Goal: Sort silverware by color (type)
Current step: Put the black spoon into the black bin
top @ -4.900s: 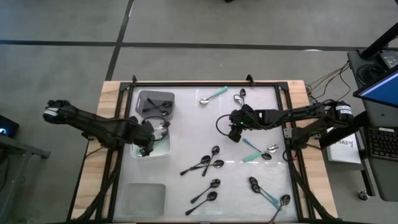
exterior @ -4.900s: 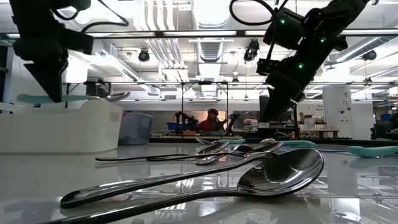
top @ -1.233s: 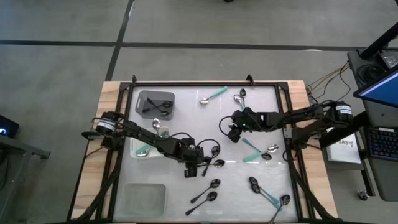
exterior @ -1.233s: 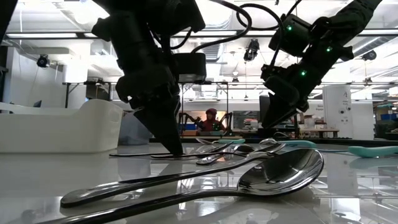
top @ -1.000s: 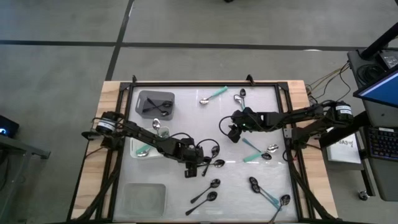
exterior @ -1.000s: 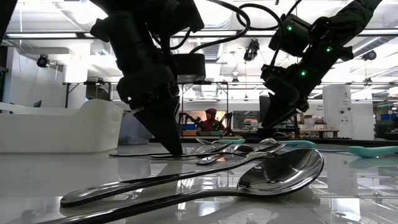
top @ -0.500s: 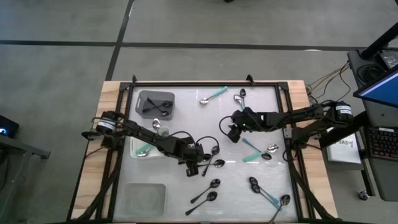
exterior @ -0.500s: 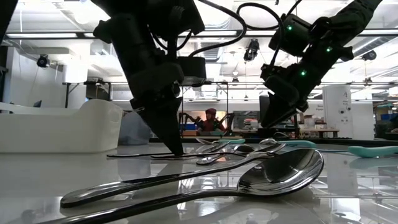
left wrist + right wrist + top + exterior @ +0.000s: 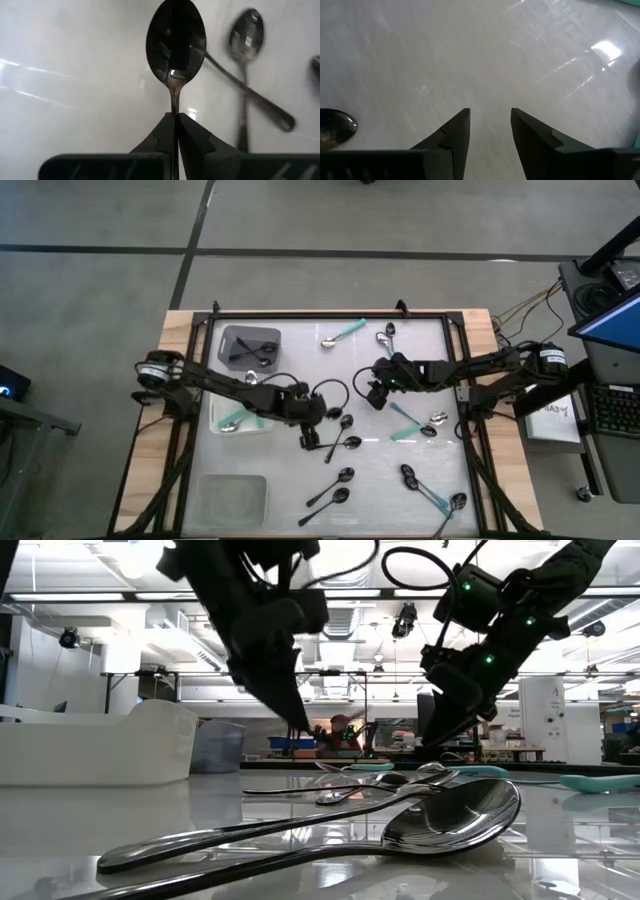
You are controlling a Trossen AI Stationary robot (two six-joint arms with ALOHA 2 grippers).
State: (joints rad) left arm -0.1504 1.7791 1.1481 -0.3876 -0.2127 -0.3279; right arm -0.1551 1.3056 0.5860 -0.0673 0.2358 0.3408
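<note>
My left gripper [image 9: 311, 440] [image 9: 176, 116] hangs over the middle of the table, shut on an all-black spoon [image 9: 176, 42] that is lifted off the surface. In the low view its tip [image 9: 303, 728] is well above the table. My right gripper [image 9: 375, 396] [image 9: 490, 114] hovers open over bare table, right of centre. More silverware lies flat around: black spoons [image 9: 343, 447] [image 9: 333, 481] and teal-handled ones [image 9: 343, 332] [image 9: 405, 422] [image 9: 436, 497]. My left gripper pinches the black spoon's thin handle [image 9: 175, 106] between its two fingers. The fingers come slanting down from the table's left and lie along the handle. The bowl [image 9: 176, 40] points straight away from the fingers, and the whole spoon is clear of the table.
A grey bin [image 9: 250, 347] with black spoons stands at the far left, a white bin [image 9: 262, 422] with a teal-handled spoon sits near it under my left arm, and a clear bin [image 9: 232, 498] is at the near left. A black frame [image 9: 330, 314] rims the table.
My left gripper has taken hold of a black spoon's handle on the table, then risen and drawn back toward the table's far edge. The spoon has come up clear of the surface; the spoon beside it has stayed put.
</note>
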